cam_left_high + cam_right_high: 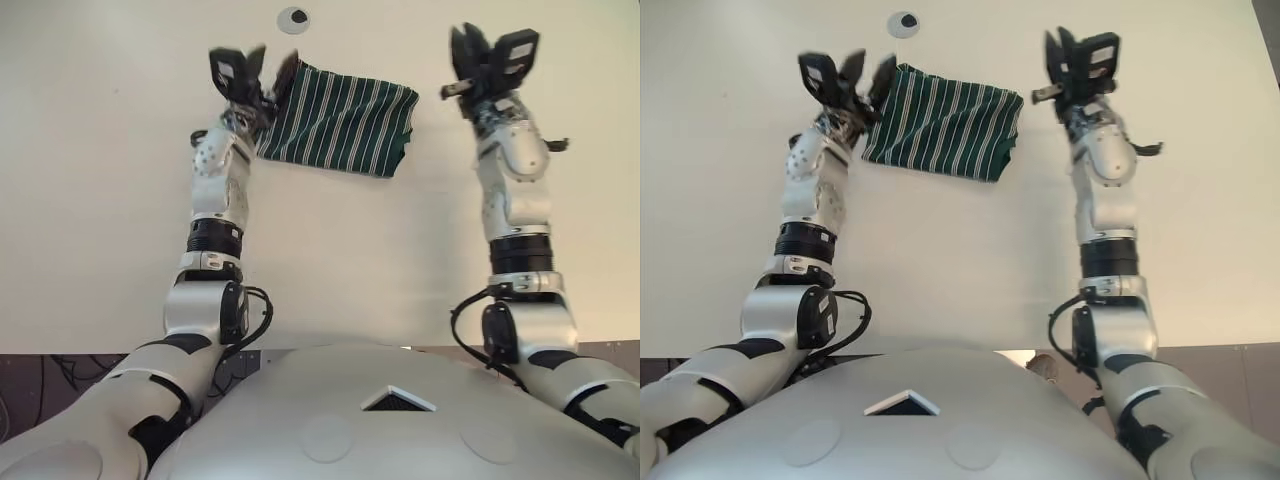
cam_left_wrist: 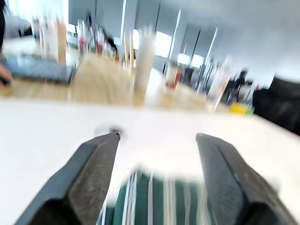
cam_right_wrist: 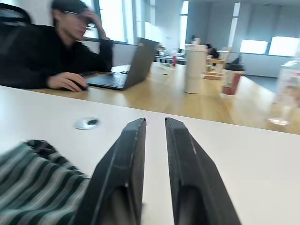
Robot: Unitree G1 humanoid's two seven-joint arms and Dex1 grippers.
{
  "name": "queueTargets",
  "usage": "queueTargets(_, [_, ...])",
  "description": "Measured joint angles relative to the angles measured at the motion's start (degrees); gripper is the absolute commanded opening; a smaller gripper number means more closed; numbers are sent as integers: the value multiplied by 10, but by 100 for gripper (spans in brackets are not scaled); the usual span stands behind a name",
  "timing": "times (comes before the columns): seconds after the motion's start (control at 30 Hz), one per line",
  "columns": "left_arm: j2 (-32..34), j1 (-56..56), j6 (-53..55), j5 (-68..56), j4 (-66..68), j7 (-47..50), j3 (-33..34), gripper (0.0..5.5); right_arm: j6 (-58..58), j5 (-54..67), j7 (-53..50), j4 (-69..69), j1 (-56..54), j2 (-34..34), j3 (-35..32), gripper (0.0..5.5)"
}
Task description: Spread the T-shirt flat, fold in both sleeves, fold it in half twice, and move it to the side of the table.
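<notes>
The T-shirt (image 1: pixel 340 120), dark green with white stripes, lies folded into a compact rectangle on the white table (image 1: pixel 330 250), far and centre. My left gripper (image 1: pixel 262 75) is open at the shirt's left edge. In the left wrist view its fingers (image 2: pixel 93 173) stand wide apart with the striped cloth (image 2: pixel 154 206) low between them, not pinched. My right gripper (image 1: pixel 482 48) hovers to the right of the shirt, clear of it. Its fingers (image 3: pixel 126 164) are shut with a thin slit and nothing held, and the shirt (image 3: pixel 33 178) lies off to one side.
A round grey grommet (image 1: pixel 293 17) is set in the table just beyond the shirt. Bare white tabletop stretches on both sides and toward me. Past the far edge stands a wooden desk (image 3: pixel 197 101) with a laptop, cups and a seated person.
</notes>
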Motion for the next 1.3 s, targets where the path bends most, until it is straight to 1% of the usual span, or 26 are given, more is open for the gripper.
queueTargets(0.07, [0,-4,2,-28,-74,3,19,299,88,19,45,0,-12,27,42,73])
queueTargets(0.13, [9,-7,6,-35,-114,19,34,299,139,20,63,33,-29,47,58,73])
queueTargets(0.27, [26,-6,25,-34,-131,26,39,299,176,18,70,73,-38,43,48,73])
queueTargets(0.37, [25,-3,36,-34,-133,26,36,299,199,-24,69,114,-50,35,67,73])
queueTargets(0.47, [25,7,37,-32,-141,25,31,299,210,-57,69,159,-91,3,84,73])
queueTargets(0.53, [25,8,38,-32,-141,26,31,299,190,-76,47,201,-114,-16,74,73])
queueTargets(0.6, [24,9,38,-32,-141,25,30,299,136,-89,-8,276,-141,-46,46,73])
queueTargets(0.7, [22,10,38,-32,-140,25,25,299,17,-94,-79,395,-163,-78,-3,73])
queueTargets(0.73, [20,10,38,-31,-138,25,20,299,-44,-95,-103,449,-169,-87,-20,73])
queueTargets(0.77, [17,12,38,-30,-136,25,17,299,-79,-99,-120,482,-173,-95,-28,73])
queueTargets(0.87, [4,9,38,-25,-123,22,6,299,-161,-88,-127,513,-178,-95,-69,73])
queueTargets(0.93, [0,8,39,-25,-119,23,4,299,-191,-51,-102,471,-182,-95,-108,73])
queueTargets(1.0, [-1,8,37,-25,-120,28,5,299,-198,-22,-81,388,-185,-94,-128,73])
queueTargets(1.03, [-2,9,36,-23,-121,35,6,299,-183,-3,-72,317,-181,-93,-133,73])
queueTargets(1.13, [-5,13,36,-7,-122,67,6,299,-87,27,-80,150,-141,-89,-131,73])
queueTargets(1.23, [-4,13,40,30,-124,109,0,299,56,43,-112,-22,-51,-86,-109,73])
queueTargets(1.3, [0,10,46,71,-127,145,-11,299,126,46,-132,-111,7,-61,-91,73])
